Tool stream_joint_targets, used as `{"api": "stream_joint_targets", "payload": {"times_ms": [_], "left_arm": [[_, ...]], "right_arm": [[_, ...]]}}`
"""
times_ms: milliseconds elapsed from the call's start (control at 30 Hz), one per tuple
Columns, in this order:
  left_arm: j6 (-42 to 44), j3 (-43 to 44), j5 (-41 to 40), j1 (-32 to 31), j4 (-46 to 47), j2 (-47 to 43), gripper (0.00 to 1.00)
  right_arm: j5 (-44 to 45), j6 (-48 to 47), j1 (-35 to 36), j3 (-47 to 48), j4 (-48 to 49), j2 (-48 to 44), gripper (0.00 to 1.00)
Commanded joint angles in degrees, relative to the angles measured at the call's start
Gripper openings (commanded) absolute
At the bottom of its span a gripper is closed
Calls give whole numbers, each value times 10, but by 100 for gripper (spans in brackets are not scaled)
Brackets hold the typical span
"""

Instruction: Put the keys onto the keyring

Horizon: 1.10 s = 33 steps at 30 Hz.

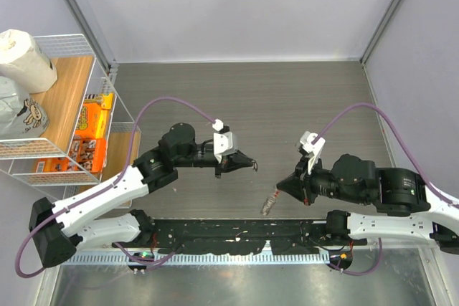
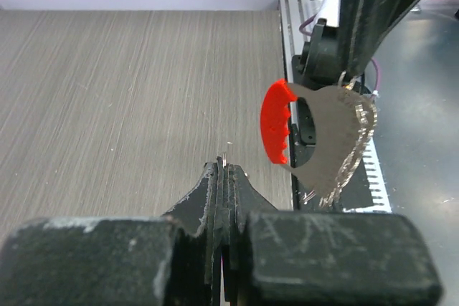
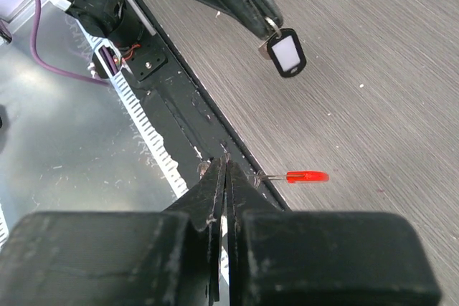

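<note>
Both pincers are clamped shut and held above the table (image 1: pixel 287 98), probably so key and ring can be threaded together in mid-air. The left pincer (image 3: pixel 270 25) pinches the key (image 3: pixel 285 53), which dangles black head down. The right pincer (image 3: pixel 222 166) grips the keyring (image 2: pixel 276 123). In the right wrist view its red strip pokes out at 3 o'clock, and the key hangs at 1 o'clock, well apart.
</note>
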Motion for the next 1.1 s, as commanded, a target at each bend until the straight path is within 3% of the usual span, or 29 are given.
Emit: {"api": "stream_joint_targets", "payload": {"times_ms": [0,1067], "left_arm": [[-26,-6,24,-4,13,-41,0],[-100,-6,39,-6,56,-96,0]], "right_arm": [[2,-16,2,26,65,10,5],[62,-13,2,70,140,77,5]]}}
